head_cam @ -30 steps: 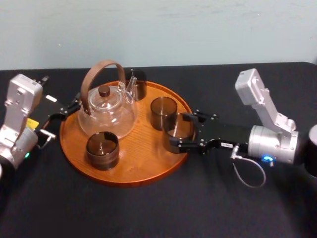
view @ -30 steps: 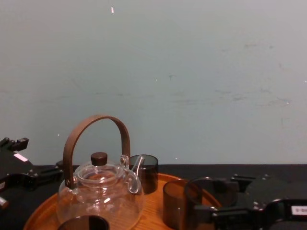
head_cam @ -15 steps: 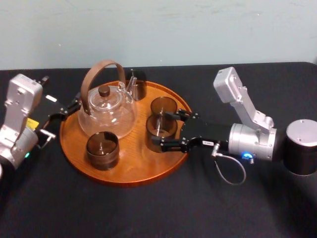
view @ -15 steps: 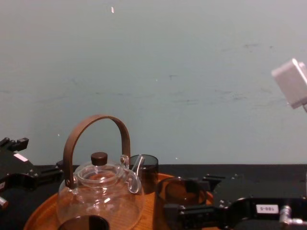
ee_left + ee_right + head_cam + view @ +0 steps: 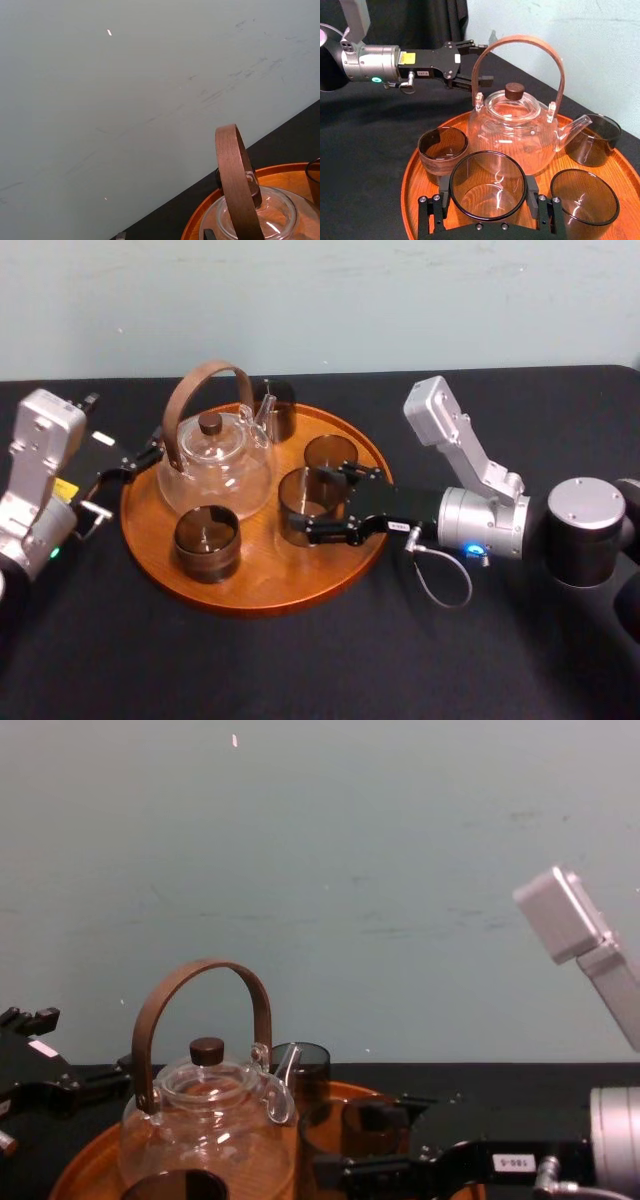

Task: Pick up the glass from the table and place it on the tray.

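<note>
A dark smoked glass (image 5: 306, 504) sits between the fingers of my right gripper (image 5: 328, 503), which is shut on it. It is inside the rim of the round orange-brown wooden tray (image 5: 262, 592), just right of the teapot. In the right wrist view the glass (image 5: 488, 185) is gripped at both sides by the gripper (image 5: 487, 206), low over the tray (image 5: 409, 200). I cannot tell whether its base touches the wood. In the chest view the glass (image 5: 352, 1125) shows behind the black fingers (image 5: 385, 1172). My left gripper (image 5: 128, 466) is parked open at the tray's left edge, above the black table (image 5: 330, 660).
A glass teapot (image 5: 215, 462) with a brown arched handle stands on the tray's left half. Three other dark glasses stand on the tray: front left (image 5: 206, 542), right of centre (image 5: 330, 458) and at the back (image 5: 281, 410). The tray's front middle is bare.
My right gripper has carried the glass leftward from the tray's right rim to well inside the tray, close to the teapot. The left arm has stayed put.
</note>
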Controlling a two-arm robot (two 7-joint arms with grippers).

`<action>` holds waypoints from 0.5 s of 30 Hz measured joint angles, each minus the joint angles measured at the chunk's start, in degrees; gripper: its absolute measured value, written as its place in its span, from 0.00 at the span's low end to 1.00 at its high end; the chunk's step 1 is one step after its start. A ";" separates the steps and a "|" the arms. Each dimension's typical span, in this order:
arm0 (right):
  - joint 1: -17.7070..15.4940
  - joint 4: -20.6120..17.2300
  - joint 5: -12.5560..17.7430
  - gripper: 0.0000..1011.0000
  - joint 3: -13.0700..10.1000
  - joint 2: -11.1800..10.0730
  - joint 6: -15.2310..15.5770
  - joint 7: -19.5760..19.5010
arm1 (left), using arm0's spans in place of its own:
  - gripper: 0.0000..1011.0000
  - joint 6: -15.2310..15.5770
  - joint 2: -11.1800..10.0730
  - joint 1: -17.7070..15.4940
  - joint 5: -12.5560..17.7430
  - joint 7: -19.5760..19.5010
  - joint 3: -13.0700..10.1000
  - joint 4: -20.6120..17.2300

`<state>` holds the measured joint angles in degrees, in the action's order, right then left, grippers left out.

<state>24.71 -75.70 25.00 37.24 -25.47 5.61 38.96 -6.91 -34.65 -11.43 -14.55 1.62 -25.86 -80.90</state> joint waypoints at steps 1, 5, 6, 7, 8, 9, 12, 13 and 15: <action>0.11 0.27 -0.01 0.89 0.07 0.11 -0.03 0.06 | 0.99 0.00 0.00 0.00 0.00 0.00 0.00 0.00; 0.68 1.86 -0.15 0.89 0.35 0.84 -0.37 0.32 | 0.99 0.00 0.00 0.00 0.00 0.00 0.00 0.00; 0.78 2.18 -0.17 0.89 0.38 0.96 -0.43 0.35 | 0.99 0.00 0.00 0.00 0.00 0.00 0.00 0.00; 0.97 2.77 -0.19 0.89 0.43 1.17 -0.51 0.42 | 0.99 0.00 0.00 0.00 0.00 0.00 0.00 0.00; 1.06 3.05 -0.20 0.89 0.45 1.28 -0.55 0.46 | 0.99 0.00 0.00 0.00 0.00 0.00 0.00 0.00; 1.27 3.61 -0.23 0.89 0.51 1.50 -0.63 0.54 | 0.99 0.00 0.00 0.00 0.00 0.00 0.00 0.00; 1.53 4.44 -0.31 0.89 0.60 1.79 -0.71 0.71 | 0.99 0.00 0.00 0.00 0.00 0.00 0.00 0.00; 1.58 4.63 -0.33 0.89 0.62 1.86 -0.74 0.74 | 0.99 0.00 0.00 0.00 0.00 0.00 0.00 0.00; 1.76 5.26 -0.42 0.89 0.71 2.10 -0.85 0.83 | 0.99 0.00 0.00 0.00 0.00 0.00 0.00 0.00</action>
<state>26.47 -70.44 24.58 37.95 -23.37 4.76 39.79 -6.91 -34.65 -11.43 -14.55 1.62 -25.86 -80.90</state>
